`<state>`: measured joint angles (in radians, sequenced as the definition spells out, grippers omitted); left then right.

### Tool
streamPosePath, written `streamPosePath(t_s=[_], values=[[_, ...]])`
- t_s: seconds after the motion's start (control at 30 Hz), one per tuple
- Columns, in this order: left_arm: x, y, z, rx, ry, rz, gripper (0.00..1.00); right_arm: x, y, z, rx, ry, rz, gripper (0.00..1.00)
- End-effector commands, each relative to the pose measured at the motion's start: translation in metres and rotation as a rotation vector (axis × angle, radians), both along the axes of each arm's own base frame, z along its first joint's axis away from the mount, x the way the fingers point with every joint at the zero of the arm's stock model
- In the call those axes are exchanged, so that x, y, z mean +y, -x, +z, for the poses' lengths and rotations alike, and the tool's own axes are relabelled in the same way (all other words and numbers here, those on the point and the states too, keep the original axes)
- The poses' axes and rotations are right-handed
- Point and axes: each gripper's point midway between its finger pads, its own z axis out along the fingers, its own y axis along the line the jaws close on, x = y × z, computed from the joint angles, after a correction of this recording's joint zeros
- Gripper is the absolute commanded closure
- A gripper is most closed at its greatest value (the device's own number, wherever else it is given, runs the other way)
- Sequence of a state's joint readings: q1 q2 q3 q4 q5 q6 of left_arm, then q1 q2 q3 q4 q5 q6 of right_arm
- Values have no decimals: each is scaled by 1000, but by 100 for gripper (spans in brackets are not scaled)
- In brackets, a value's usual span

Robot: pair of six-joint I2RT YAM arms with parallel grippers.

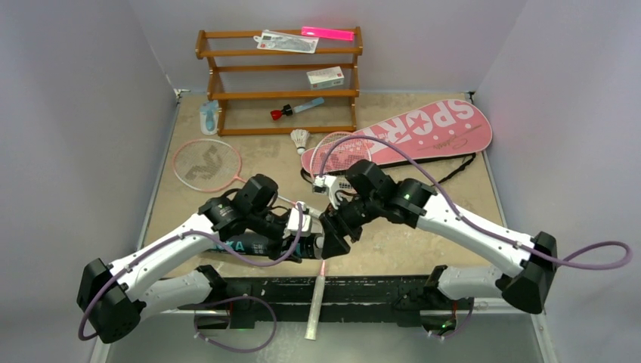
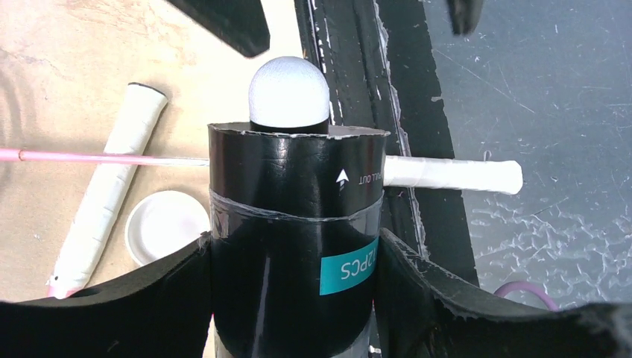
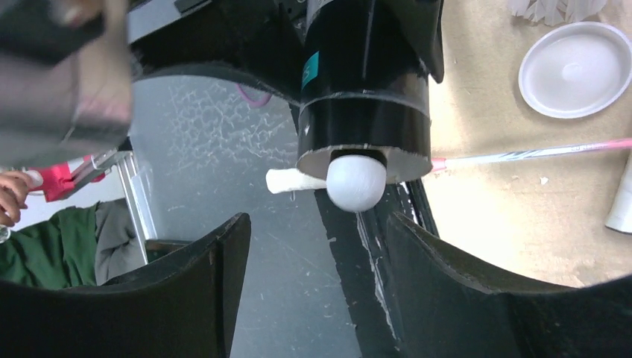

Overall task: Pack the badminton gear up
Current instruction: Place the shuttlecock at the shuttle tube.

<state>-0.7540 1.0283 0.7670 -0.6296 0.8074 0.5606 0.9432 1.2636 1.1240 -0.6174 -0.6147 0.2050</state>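
My left gripper (image 2: 294, 242) is shut on the long black tube (image 2: 294, 224), which it holds above the table's near edge. A shuttlecock's white cork (image 2: 289, 93) pokes out of the tube's mouth. Facing that mouth, my right gripper (image 3: 314, 224) stands open just short of the cork (image 3: 356, 181), with nothing between its fingers. One pink racket (image 1: 205, 162) lies at the left. The other racket's white handle (image 1: 316, 302) sticks out over the near edge, and its head (image 1: 340, 151) lies by the pink SPORT bag (image 1: 408, 132). Another shuttlecock (image 1: 302, 138) stands beside the bag.
The tube's white lid (image 3: 574, 68) lies on the table close to both grippers. A wooden rack (image 1: 280, 76) at the back holds a small white box (image 1: 325, 76) and a red-capped blue tool (image 1: 296, 110). The black rail (image 1: 363, 291) runs along the table's near edge.
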Motion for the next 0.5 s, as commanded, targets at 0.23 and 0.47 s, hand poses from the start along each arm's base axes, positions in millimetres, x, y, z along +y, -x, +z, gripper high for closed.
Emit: streamPosePath(t_s=[0.23,0.47], values=[[-8,-12,33,-91,90,39,61,-11,-28,26,-205,-162,-252,34],[-7,-24,43,-122,111,114,61,-6,-41,40,-257,-342,-369,39]])
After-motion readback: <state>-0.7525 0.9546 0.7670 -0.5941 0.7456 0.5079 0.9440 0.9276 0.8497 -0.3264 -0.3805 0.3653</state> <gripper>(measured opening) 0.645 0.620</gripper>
